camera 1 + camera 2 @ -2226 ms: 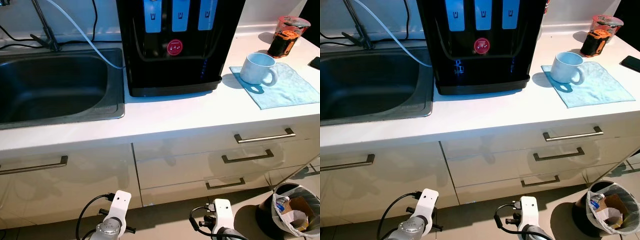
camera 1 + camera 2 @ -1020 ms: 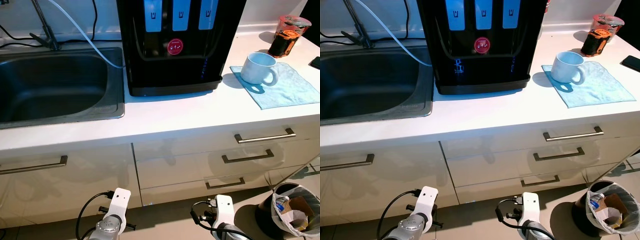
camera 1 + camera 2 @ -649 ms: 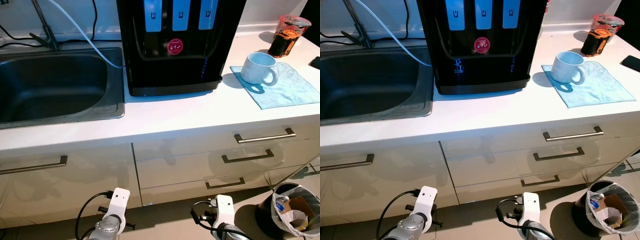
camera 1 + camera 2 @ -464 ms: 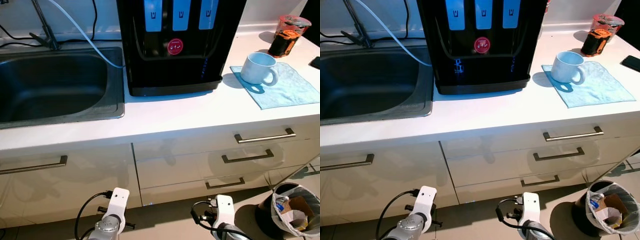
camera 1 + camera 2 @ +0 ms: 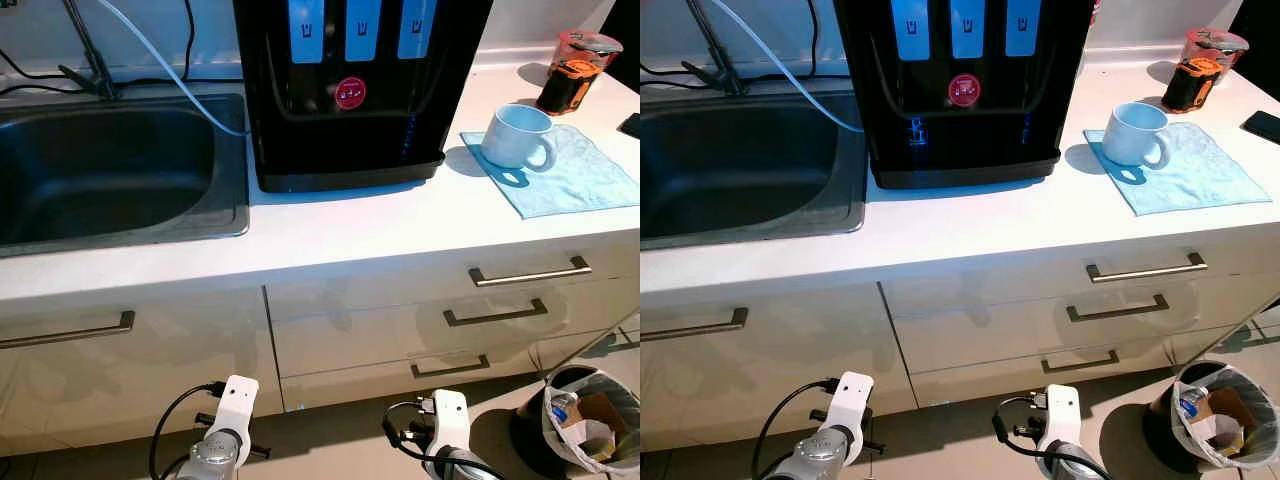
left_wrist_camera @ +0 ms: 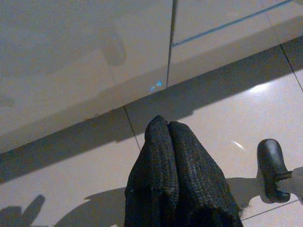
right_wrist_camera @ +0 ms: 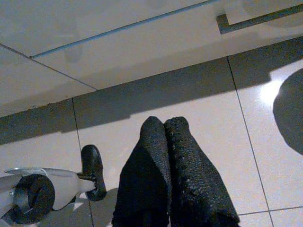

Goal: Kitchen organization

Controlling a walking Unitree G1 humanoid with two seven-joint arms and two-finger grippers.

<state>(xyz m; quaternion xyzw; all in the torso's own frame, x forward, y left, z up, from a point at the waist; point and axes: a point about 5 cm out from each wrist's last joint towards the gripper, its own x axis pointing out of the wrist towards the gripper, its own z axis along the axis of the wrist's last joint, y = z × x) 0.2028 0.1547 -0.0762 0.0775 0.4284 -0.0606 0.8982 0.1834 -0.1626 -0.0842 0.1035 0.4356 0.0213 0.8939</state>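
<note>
I see the white mug [image 5: 518, 137] standing upright on the light blue cloth [image 5: 565, 172], at about 2 o'clock in my head view, its handle turned to the right. The cloth lies flat near the right end of the surface. Just beyond the mug, at 1 o'clock, stands a clear jar with an orange and black label [image 5: 573, 72], apart from the cloth. A dark flat object [image 5: 1264, 126] lies at the far right edge.

At 12 o'clock sits the black water dispenser [image 5: 350, 90] with three blue panels and a round red badge, well apart from the mug. At 10 o'clock is the steel sink [image 5: 110, 175], a thin hose [image 5: 165, 65] running from the tap area toward the dispenser.

Below the surface I see cream drawers with metal bar handles [image 5: 530, 274]. At 4 o'clock a bin lined with a plastic bag [image 5: 590, 415] stands on the tiled floor [image 6: 199, 118].

Both arms hang low by the cabinets. My left end effector [image 6: 168, 130] has its fingers pressed together, holding nothing, over the floor tiles. My right end effector [image 7: 163, 125] likewise has its fingers together and empty, near the lowest drawer front.
</note>
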